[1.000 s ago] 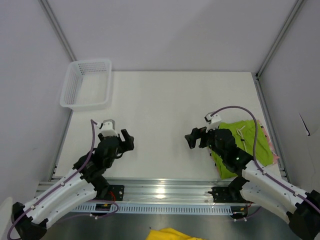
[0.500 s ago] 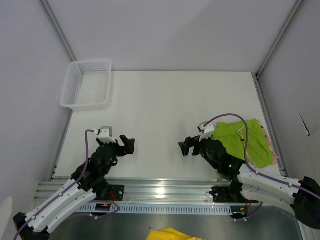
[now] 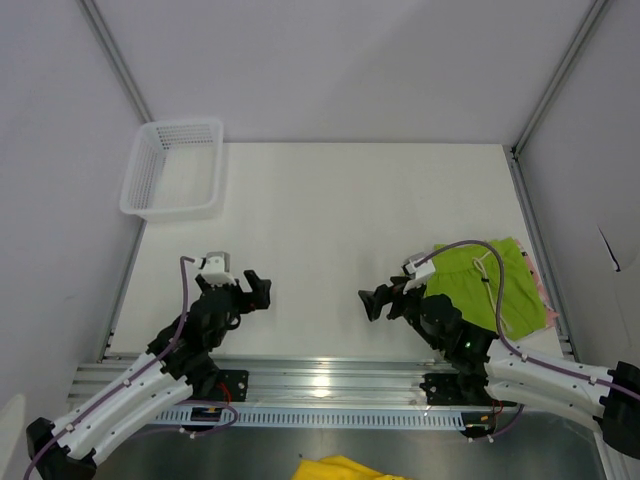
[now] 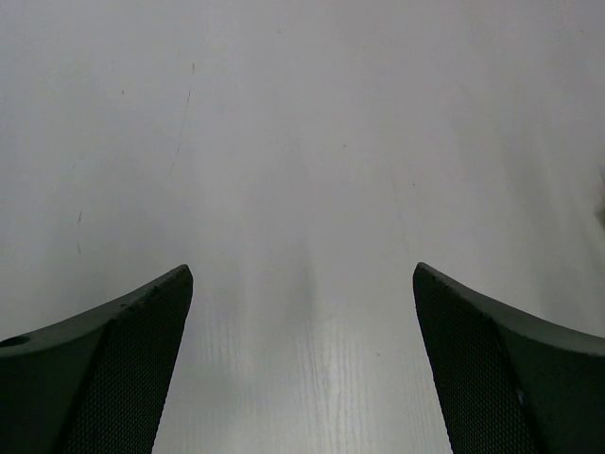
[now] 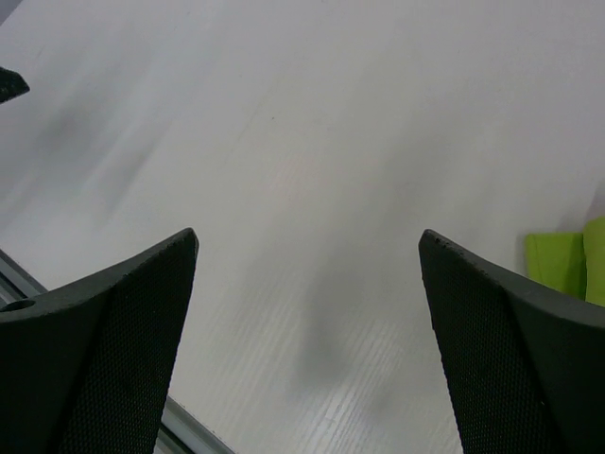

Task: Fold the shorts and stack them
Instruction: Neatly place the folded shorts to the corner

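Drawn back toward its base since a second ago: right gripper, spread wide and empty, leaving more of the lime green shorts uncovered. Lying at the table's right edge over the pink shorts — only a fringe visible. Barely shifted: left gripper, likewise spread, empty. From above only: basket. From the right wrist — just a green sliver.

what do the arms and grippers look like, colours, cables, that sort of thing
The left arm and right arm have white lower links and black upper joints. A thin purple cable loops along each, and a small white block sits on each wrist. The left gripper and right gripper are black, and their fingers are dark and tapered with a fine mesh texture.
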Controlling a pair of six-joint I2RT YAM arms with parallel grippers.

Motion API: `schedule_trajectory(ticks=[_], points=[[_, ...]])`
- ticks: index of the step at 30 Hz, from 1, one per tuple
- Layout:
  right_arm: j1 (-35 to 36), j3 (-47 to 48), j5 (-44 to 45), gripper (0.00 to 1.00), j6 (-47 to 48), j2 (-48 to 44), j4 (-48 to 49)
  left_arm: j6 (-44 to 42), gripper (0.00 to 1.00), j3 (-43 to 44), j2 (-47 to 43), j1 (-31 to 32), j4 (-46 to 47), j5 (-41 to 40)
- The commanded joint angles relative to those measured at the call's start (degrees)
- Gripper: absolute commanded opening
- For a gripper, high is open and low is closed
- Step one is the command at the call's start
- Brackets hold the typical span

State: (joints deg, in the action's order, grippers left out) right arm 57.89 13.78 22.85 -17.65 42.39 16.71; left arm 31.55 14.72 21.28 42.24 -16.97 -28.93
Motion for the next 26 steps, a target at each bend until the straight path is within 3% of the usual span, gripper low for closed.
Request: schedule_trajectory(ticks=[1,10,26], points=[[0.6,-1.5,3.4,0.99,1.0,-3.1,4.0,0.7,0.99,0.7,0.2,-0.1,1.7,-0.4],[0.6,-3.9,3.3,0.99,0.9,-7.9,4.4,0.2,0.99,-1.4,-6.5,-0.1,1.7,0.5],[0.6,-4.5,2.8,0.99,1.0,-8.9,4.4,-1.7,0.99,-1.4,-5.8,-0.1,3.3,3.4]])
